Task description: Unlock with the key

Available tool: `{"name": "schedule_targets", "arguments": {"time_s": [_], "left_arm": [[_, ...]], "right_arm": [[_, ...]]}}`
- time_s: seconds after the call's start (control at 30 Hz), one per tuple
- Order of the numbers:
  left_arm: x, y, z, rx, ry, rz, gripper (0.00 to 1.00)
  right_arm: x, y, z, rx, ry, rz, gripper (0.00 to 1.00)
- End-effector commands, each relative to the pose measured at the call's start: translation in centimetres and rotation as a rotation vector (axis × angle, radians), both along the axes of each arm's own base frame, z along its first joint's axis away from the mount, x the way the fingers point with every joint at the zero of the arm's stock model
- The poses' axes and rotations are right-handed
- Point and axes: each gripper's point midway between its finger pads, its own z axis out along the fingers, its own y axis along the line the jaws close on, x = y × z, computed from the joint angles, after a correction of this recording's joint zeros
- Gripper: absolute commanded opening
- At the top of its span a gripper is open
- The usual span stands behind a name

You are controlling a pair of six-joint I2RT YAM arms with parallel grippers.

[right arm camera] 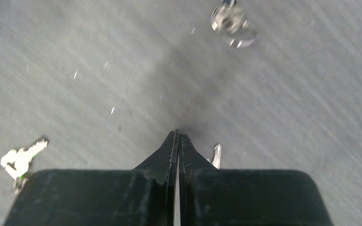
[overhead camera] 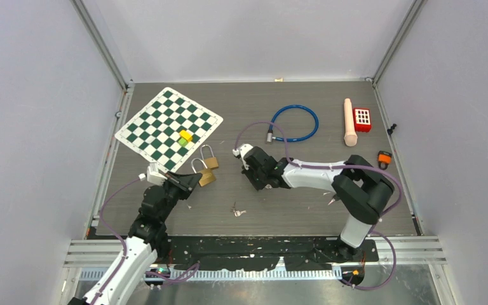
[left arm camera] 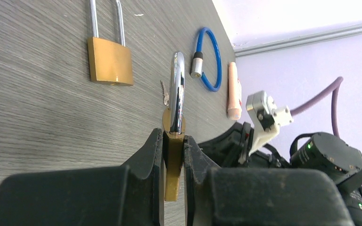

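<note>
Your left gripper (left arm camera: pixel 173 141) is clamped on a brass lock (left arm camera: pixel 171 183). In the left wrist view the lock is seen from its thin side, low in the middle of the frame. It is squeezed between the two black fingers (left arm camera: pixel 146 160), and its shiny loop sticks up past them. In the top view this lock (overhead camera: pixel 207 178) is left of the middle, right at the tip of the left gripper (overhead camera: pixel 194 180). The other lock (overhead camera: pixel 208 159) lies flat just above it, near the lower corner of the checker board (overhead camera: pixel 159 121). A yellow block (overhead camera: pixel 185 135) and a green block (overhead camera: pixel 182 142) sit side by side on that board.

Your right gripper (overhead camera: pixel 255 183) is in the middle of the top view, pointing down at the table (overhead camera: pixel 305 210). In the right wrist view its fingers (right arm camera: pixel 162 155) are pressed together, and you can see nothing between them. A small silver bit (right arm camera: pixel 216 155) shows just right of them, but the picture is too blurry to tell what it is.

The keys (overhead camera: pixel 237 211) lie on the table below the middle of the top view. They are a little down and left of the right gripper, and neither gripper touches them.

A blue cable loop (overhead camera: pixel 295 122) and a peach stick (overhead camera: pixel 350 122) lie in the upper right.
</note>
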Motion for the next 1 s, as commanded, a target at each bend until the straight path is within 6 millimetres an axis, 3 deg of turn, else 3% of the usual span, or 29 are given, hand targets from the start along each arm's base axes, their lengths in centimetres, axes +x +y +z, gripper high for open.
{"name": "schedule_targets", "arguments": {"time_s": [0.0,0.03,0.07,0.23,0.37,0.67,0.97], "left_arm": [[0.8,-0.4,6.4,-0.094,-0.2,-0.01,0.0],[0.8,-0.4,6.4,-0.094,-0.2,-0.009,0.0],[0.8,-0.4,6.3,-0.094,-0.199,-0.008,0.0],[0.9,-0.5,6.4,-0.099,-0.2,-0.014,0.0],[0.8,-0.4,6.5,-0.098,-0.203,-0.009,0.0],[0.7,-0.3,6.1,-0.096,-0.196,-0.006,0.0],[0.8,-0.3,6.1,-0.097,-0.195,-0.005,0.0]], "right_arm": [[-2.5,-0.1,2.0,0.068,0.028,0.085,0.06],[-2.3,0.0,2.2,0.08,0.02,0.078,0.07],[-2.1,0.2,2.6,0.099,0.017,0.063,0.15],[1.7,1.6,4.5,0.229,0.008,-0.034,0.38],[4.6,3.2,5.0,0.269,-0.016,-0.041,0.48],[8.5,3.5,2.5,0.142,-0.073,-0.064,0.51],[7.5,2.5,0.7,0.018,-0.073,-0.025,0.42]]}}
